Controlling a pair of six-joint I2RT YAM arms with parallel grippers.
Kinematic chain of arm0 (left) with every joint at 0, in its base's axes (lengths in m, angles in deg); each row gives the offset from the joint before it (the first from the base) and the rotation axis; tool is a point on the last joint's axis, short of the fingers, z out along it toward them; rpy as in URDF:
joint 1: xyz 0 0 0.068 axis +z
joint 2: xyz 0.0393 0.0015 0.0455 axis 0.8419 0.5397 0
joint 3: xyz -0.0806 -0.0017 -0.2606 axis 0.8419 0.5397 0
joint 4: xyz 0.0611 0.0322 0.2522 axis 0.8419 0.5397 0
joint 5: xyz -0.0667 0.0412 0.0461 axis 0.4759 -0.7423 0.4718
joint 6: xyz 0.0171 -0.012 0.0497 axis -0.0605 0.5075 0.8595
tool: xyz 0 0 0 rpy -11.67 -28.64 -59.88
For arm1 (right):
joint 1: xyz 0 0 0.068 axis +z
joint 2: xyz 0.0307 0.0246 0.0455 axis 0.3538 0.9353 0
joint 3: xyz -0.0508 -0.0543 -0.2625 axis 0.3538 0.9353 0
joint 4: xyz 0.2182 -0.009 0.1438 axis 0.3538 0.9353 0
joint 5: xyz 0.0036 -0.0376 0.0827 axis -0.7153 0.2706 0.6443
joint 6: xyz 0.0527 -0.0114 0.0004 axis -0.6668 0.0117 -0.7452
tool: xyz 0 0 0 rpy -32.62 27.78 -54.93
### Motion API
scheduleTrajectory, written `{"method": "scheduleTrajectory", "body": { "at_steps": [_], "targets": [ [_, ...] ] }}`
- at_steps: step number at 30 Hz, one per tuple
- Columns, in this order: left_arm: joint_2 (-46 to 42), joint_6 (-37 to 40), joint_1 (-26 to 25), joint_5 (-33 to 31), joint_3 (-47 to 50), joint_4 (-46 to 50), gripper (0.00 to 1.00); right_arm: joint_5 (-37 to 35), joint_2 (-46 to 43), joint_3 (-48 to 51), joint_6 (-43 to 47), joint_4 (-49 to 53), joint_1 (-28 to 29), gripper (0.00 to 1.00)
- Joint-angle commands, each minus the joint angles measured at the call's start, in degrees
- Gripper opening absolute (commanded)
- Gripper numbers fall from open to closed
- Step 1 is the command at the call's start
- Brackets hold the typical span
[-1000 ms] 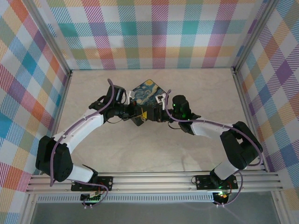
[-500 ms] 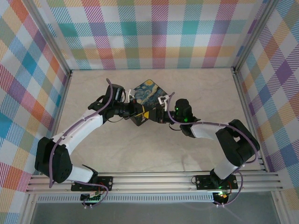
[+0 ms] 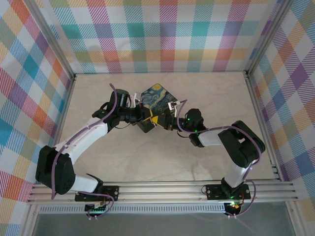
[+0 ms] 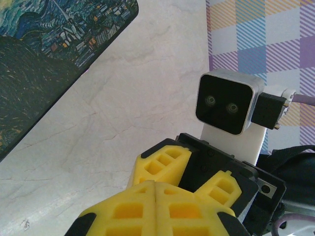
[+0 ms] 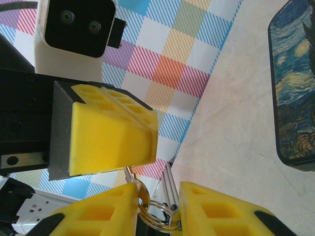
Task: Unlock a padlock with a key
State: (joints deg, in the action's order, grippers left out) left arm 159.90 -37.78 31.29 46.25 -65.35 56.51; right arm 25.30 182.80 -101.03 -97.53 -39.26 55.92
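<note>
Yellow pads of the right claw [image 5: 158, 210] are standing slightly apart and not yet pinching the key [image 5: 156, 216] by its wire ring. The ring is bridging the gap and appears to be touching both pads. Above the ring is a thin silver blade, and that blade is poking up toward the left claw [image 4: 155, 201] just beyond. The left claw's pads are pressing flat together; whether they are nipping the blade's tip I cannot tell. The two claws are meeting nose to nose above the tabletop [image 3: 147, 162]. I judge this to be a handover or a regrip, done so that a blade ends up pointing outward for a keyhole. Just behind them the black box with the painted night-sky lid [image 3: 158, 96] is lying flat, near both claws and untouched as far as the wrist views show. Farthest back, the plaid walls [image 3: 167, 34] are closing in the cell.
</note>
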Motion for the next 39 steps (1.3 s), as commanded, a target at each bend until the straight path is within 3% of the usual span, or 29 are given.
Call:
{"method": "scheduleTrajectory", "body": {
  "at_steps": [1, 27, 29, 33, 39],
  "targets": [
    [-1.97, -1.37, -0.41, 3.46, 0.11, -3.11, 0.0, 0.87, 0.15, -0.12, -1.49, -3.29, 0.2, 0.27],
    [-3.38, -2.9, 0.11, 3.0, 1.06, -5.17, 0.0, 3.14, -1.06, -1.75, -5.82, -5.05, 1.82, 0.18],
    [-3.7, -2.9, 0.2, 3.14, 1.27, -5.02, 0.0, 2.75, -1.09, -1.32, -5.9, -5.26, 1.8, 0.22],
    [-4.53, -1.96, 0.47, 2.78, 1.27, -3.51, 0.0, 2.3, -2.16, 1.15, -5.5, -4.99, 0.49, 0.38],
    [-5.15, -1.55, 0.89, 3.35, 1.38, -2.6, 0.0, 2.74, -7.69, 3.04, -0.11, 5.15, -1.28, 0.43]
  ]
}}
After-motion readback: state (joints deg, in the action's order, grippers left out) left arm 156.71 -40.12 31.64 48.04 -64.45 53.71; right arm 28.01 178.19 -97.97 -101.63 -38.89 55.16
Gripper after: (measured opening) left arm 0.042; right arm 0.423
